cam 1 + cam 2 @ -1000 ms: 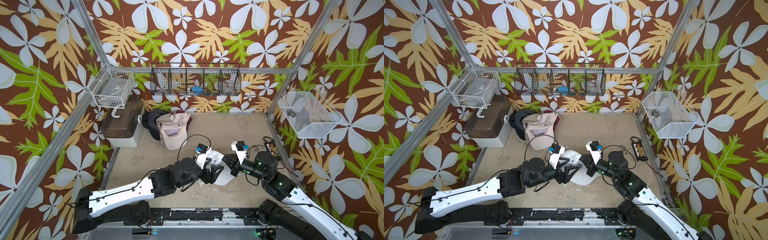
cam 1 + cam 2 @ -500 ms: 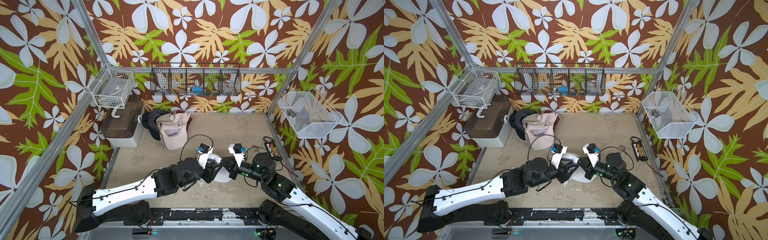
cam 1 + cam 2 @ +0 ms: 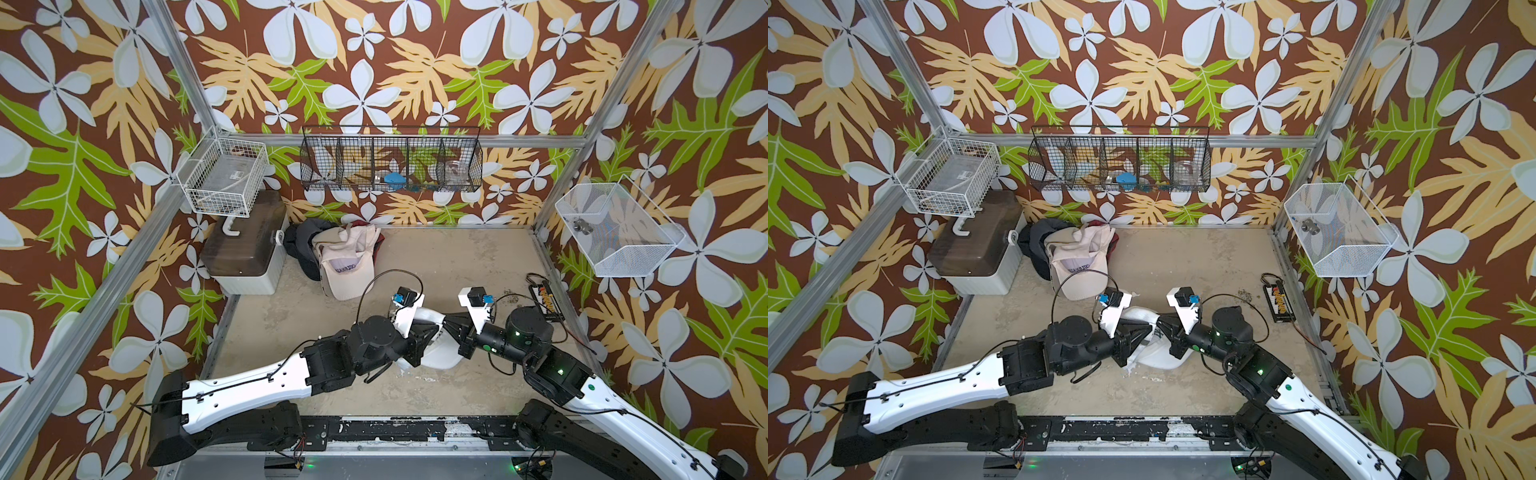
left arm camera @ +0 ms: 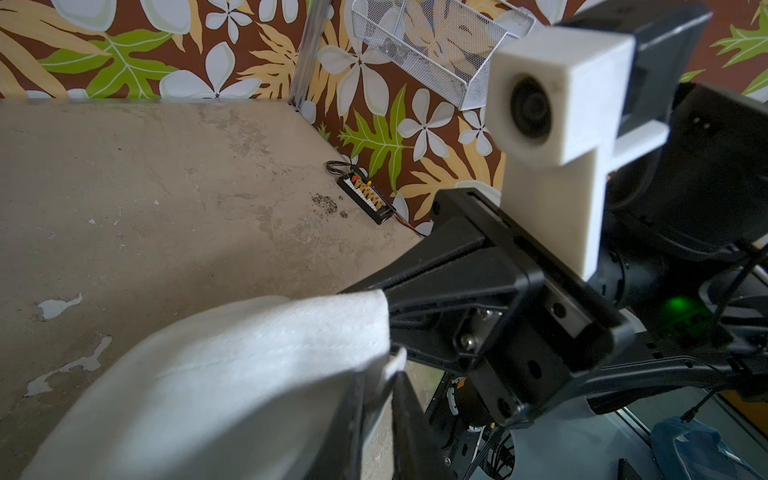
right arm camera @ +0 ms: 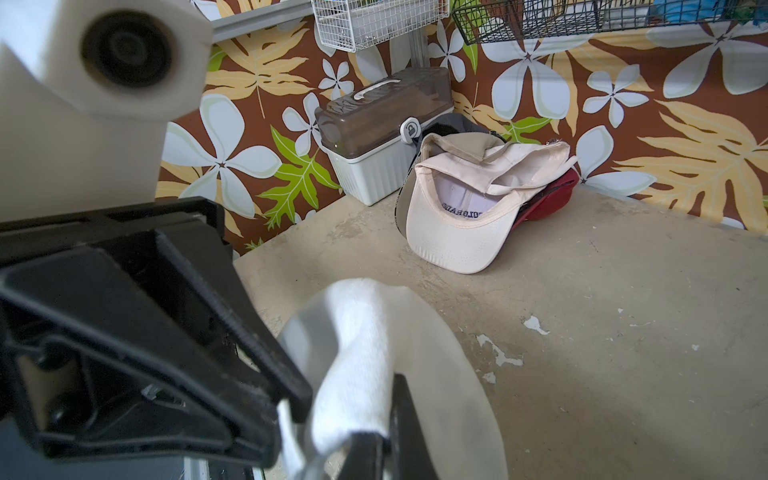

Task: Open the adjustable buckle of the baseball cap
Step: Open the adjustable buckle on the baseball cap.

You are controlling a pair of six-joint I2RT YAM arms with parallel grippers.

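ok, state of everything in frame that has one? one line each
white cap: held up by both grippers
buckle: hidden, cannot tell if open
left gripper: shut on white cap
right gripper: shut on white cap
storage box: lid closed
beige cap: upside down atop cap pile

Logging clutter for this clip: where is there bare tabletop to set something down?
Bare: the wide stretch between the cap pile and the connector board; also the strip in front of the storage box. Crowded: the box-and-caps corner, and mid-front, where left hand and right hand grip the white cap.
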